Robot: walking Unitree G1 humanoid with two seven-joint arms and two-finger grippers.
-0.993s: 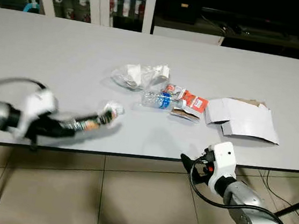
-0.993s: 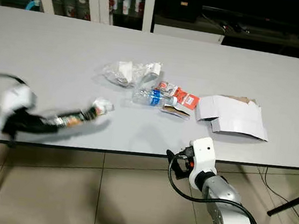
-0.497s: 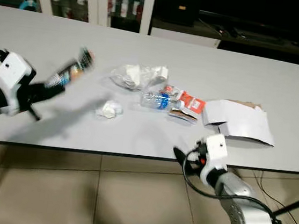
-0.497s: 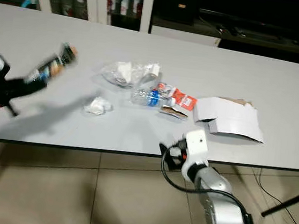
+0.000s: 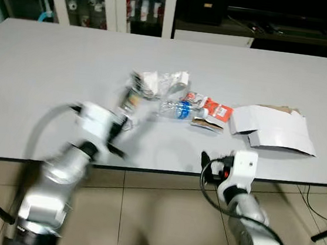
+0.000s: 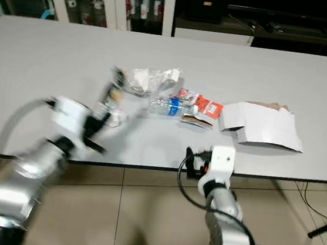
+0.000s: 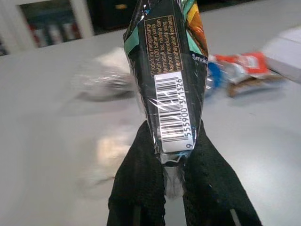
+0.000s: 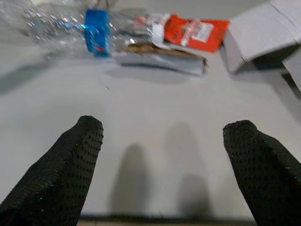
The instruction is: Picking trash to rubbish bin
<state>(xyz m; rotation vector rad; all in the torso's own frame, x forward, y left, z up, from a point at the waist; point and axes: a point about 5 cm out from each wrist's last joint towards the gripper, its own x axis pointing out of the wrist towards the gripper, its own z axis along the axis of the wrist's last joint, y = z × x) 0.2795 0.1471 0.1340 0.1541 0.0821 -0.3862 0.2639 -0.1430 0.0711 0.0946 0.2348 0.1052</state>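
Two end effectors — left point(image 7: 174, 162) clamping dark wrapper point(image 7: 169, 70), right point(image 8: 162, 174) wide.

Bare table point(image 5: 53, 56) left of the crumpled bag point(image 5: 156, 81); bottle point(image 5: 177, 108) and box point(image 5: 278, 129) crowd the right.

Lighting even and indoor; heavy motion blur on the left arm, background dark.

Head views: the grey table point(image 5: 53, 56) is evenly lit from above, no glare. Soft shadows fall on it beside the plastic bottle point(image 5: 177, 108) and under the white box point(image 5: 278, 129). Behind the table the room is dim. Left gripper point(image 5: 132, 95) and its arm are smeared. Left wrist view: dark wrapper point(image 7: 169, 75) sharp, barcode legible; everything beyond it blurred. Right wrist view: near fingers point(image 8: 66, 169) soft-focused, two faint shadows between them.
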